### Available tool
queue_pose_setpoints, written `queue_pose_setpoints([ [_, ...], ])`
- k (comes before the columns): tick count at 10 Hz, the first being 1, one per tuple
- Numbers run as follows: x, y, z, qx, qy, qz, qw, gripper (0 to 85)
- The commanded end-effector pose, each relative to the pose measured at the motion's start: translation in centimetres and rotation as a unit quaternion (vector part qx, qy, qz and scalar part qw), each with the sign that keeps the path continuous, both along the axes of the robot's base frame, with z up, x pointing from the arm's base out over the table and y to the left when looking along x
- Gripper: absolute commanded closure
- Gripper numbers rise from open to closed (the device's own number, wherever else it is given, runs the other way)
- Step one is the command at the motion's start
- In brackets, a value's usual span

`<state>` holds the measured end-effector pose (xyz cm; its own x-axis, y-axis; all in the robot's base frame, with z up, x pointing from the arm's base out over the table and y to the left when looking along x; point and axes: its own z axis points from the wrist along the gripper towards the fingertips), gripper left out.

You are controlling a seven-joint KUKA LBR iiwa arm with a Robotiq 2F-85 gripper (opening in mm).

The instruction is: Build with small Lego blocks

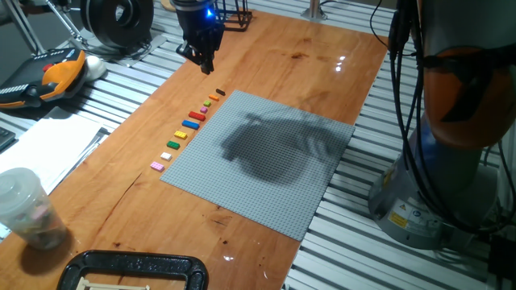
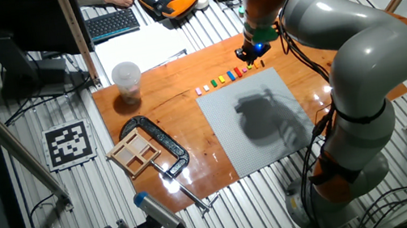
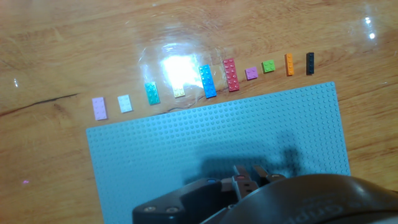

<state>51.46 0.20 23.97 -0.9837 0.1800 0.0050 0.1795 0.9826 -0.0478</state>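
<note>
Ten small Lego blocks [image 3: 208, 81] we count beside grey baseplate [image 1: 266, 157] | wooden tabletop [image 1: 306, 60] | plastic cup [image 1: 24, 208], contents unclear | gripper [image 1: 205, 63] hovers, jaws together.

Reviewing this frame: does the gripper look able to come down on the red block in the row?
Probably yes. The gripper hangs above the table near the row's far end, and the red block lies flat beside the baseplate, with small gaps to its neighbours and nothing over it.
</note>
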Motion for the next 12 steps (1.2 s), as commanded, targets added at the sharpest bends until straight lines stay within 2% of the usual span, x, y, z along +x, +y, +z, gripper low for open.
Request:
queue_pose_setpoints([
  [1,0.0,0.0,0.0,0.0,0.001,0.0,1.0,68.0],
  [9,0.29,-0.1,-0.2,0.001,0.003,0.007,1.0,68.0],
  [10,0.63,-0.4,-0.4,0.001,0.004,0.011,0.9999,51.0],
  [12,1.68,-1.1,-0.9,0.009,0.012,0.016,0.9998,51.0],
])
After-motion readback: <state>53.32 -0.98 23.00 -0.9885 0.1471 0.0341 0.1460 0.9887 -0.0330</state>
